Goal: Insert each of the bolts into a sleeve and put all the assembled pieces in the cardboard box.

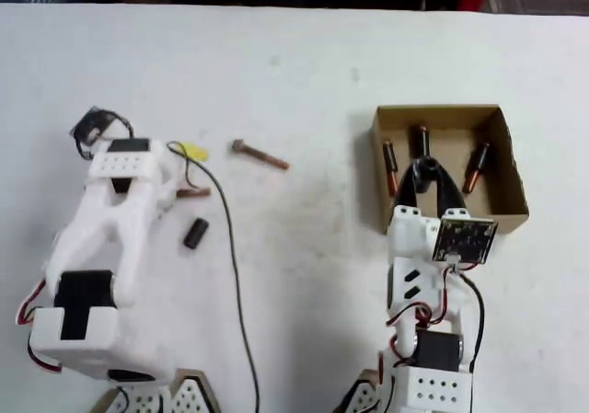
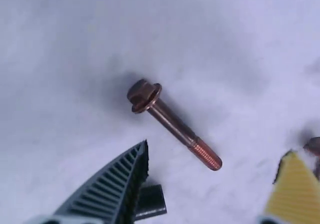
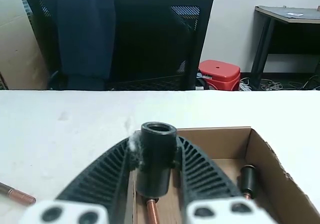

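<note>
An empty black sleeve is upright in our right pincer [image 3: 156, 143], with the fingers closed tight on both sides of the sleeve. We see it over the cardboard box [image 1: 440, 112], on the side nearest the arm. Two finished pieces [image 1: 389, 166], [image 1: 421, 140], [image 1: 476, 167] lie on the box floor.

Well apart on the table [image 1: 304, 63], the loose bolt [image 2: 170, 124] lies flat. The loose sleeve [image 1: 194, 233] is near it, just beside our left arm. Left pincer [image 2: 217, 151] is spread wide and holds nothing. It sits just short of the loose bolt's head end. A second bolt [image 1: 193, 192] pokes out from beside that arm.
</note>
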Tool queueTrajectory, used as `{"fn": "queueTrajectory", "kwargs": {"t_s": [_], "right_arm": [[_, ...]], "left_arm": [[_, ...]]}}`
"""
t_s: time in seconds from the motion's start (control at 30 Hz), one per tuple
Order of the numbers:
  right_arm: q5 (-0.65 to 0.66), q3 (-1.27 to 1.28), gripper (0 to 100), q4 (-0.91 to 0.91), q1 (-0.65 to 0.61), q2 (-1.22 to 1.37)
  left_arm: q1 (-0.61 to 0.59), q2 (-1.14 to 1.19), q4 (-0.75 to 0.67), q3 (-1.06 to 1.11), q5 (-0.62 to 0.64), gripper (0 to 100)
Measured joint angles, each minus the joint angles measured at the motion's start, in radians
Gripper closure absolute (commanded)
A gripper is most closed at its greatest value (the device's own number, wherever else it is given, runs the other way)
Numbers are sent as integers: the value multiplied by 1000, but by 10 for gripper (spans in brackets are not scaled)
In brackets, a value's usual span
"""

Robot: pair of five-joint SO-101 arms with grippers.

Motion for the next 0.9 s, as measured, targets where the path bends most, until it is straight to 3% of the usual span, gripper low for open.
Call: {"fn": "queueTrajectory", "kwargs": {"t_s": [0.43,0.6,0.9], "right_arm": [[0,0,981,0,0,0],[0,0,981,0,0,0],[0,0,981,0,0,0]], "left_arm": [[-43,0,-226,126,3,809],[-43,0,-244,127,3,888],[-43,2,-244,127,3,893]]}}
